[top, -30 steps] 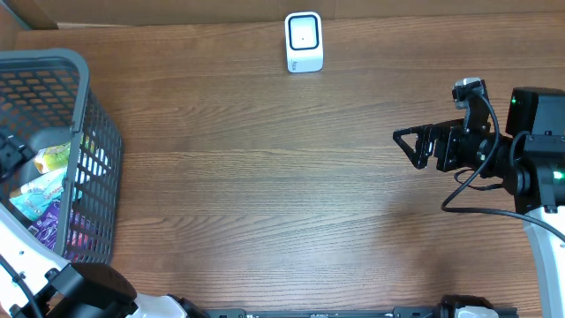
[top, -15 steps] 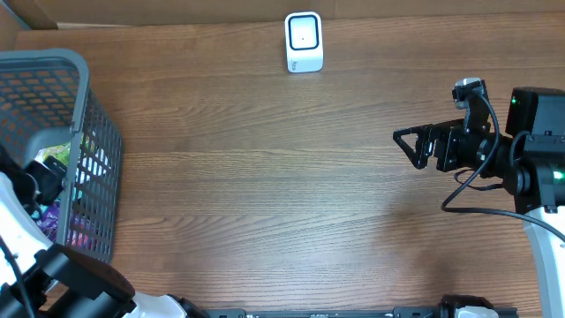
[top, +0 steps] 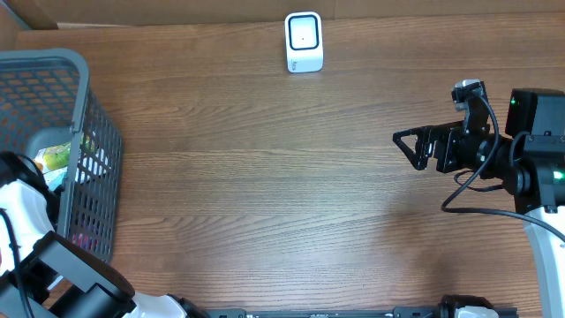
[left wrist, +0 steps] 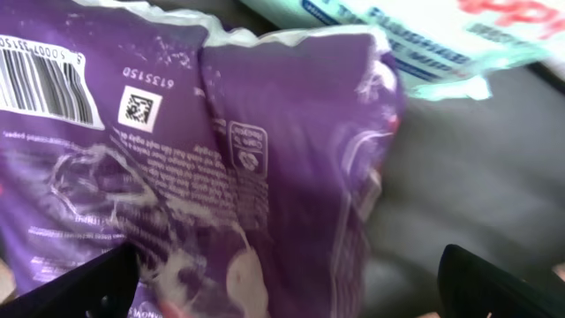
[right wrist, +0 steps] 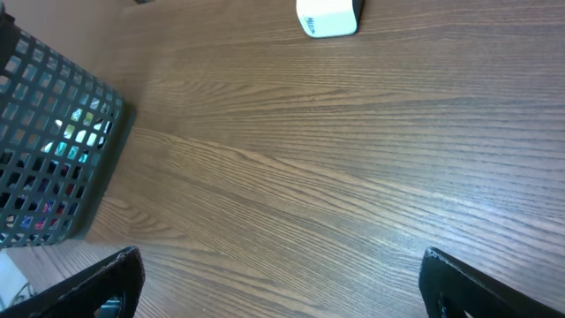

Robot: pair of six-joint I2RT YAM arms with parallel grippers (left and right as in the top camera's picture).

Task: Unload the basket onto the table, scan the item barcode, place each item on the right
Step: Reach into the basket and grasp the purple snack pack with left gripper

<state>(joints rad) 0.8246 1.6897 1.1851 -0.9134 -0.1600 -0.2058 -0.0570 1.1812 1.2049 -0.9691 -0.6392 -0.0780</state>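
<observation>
Left arm has sunk deeper into basket (top: 84,66), left edge of overhead frame; left tool (left wrist: 287,283) spread wide over purple packet (left wrist: 177,177), barcode (left wrist: 44,84) upper left in wrist view; grab likely next; right tool (top: 404,148) spread, unmoved, mid right over worktop (top: 265,194).

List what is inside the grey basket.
A purple packet with its barcode showing and a white-and-teal packet lie in the basket. From overhead, the left arm hides much of what else is inside.
</observation>
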